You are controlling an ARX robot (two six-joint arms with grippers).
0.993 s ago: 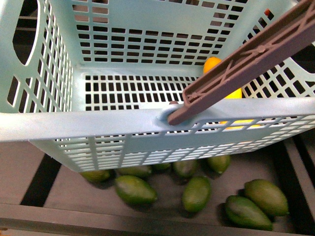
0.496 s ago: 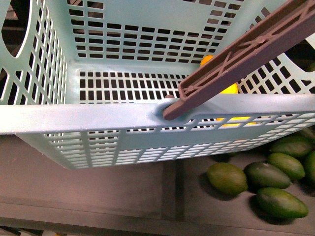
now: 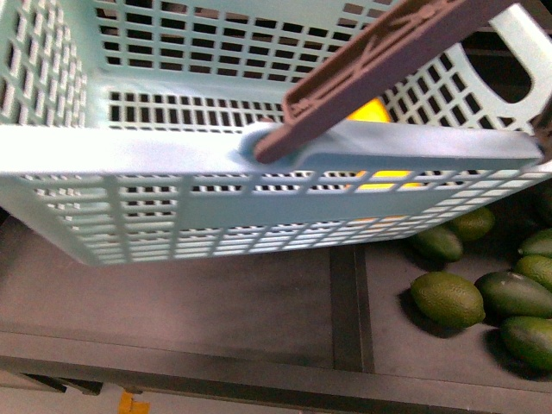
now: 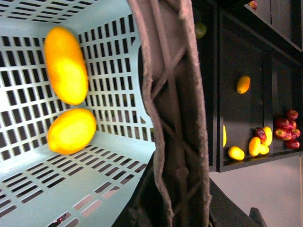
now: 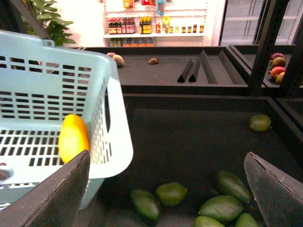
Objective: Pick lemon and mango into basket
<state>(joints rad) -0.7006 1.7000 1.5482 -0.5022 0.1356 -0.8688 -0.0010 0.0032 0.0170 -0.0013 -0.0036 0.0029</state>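
Basket (image 3: 155,164) now shifted left, handle (image 4: 175,118) in left hand (image 4: 175,208).

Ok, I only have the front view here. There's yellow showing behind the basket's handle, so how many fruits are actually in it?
Observer: Two. The left wrist view shows the mango and the rounder lemon close together inside the basket.
Operator: What's holding the handle up?
Observer: The left gripper. The brown handle runs between its dark fingers.
Operator: Is the right gripper carrying anything?
Observer: No. The right gripper is open and empty, above the green fruits.
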